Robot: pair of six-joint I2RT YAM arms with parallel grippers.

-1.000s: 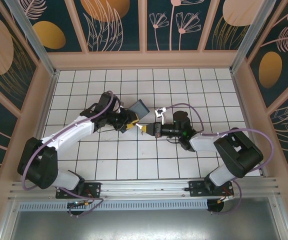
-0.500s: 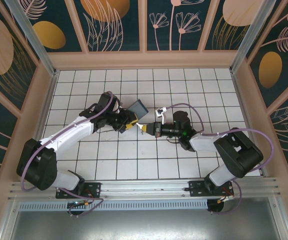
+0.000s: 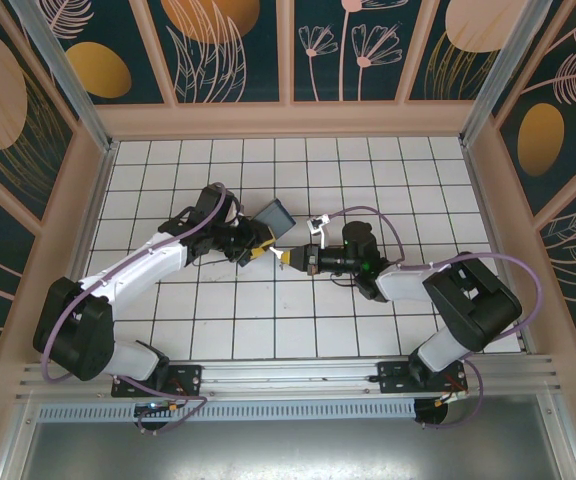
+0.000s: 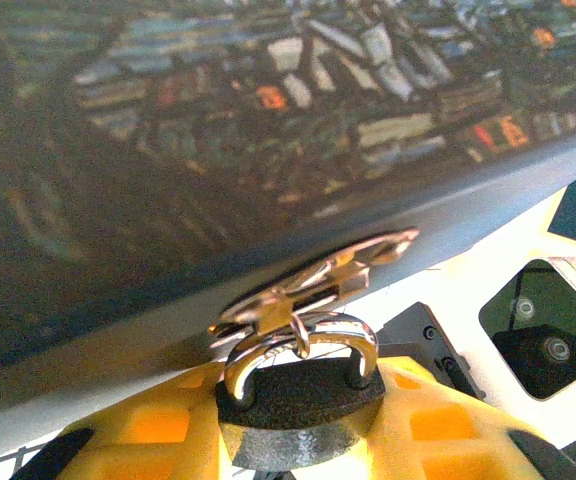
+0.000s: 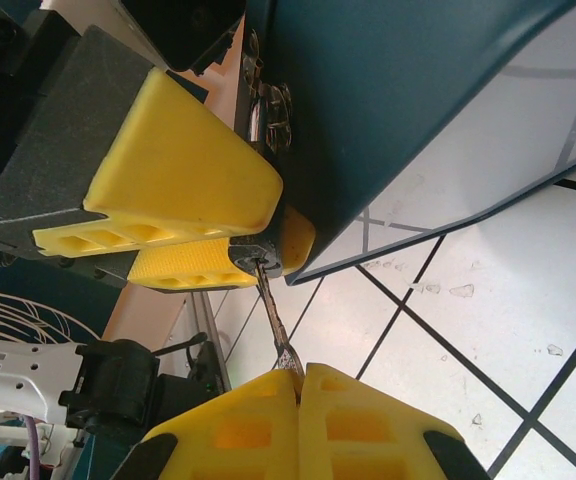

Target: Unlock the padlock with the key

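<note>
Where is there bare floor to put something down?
The tiles between the left base and right base are bare, and so are the far rows along the back wall. The middle is crowded: blue box, padlock, key, left fingers and right fingers meet there.

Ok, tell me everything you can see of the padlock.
The padlock is small, with a dark, rough-looking body and a shiny silvery shackle, closed and looped through the metal hasp on the painted box. The left gripper clamps its body between yellow fingers. The key, held by the right gripper, reaches its base.
</note>
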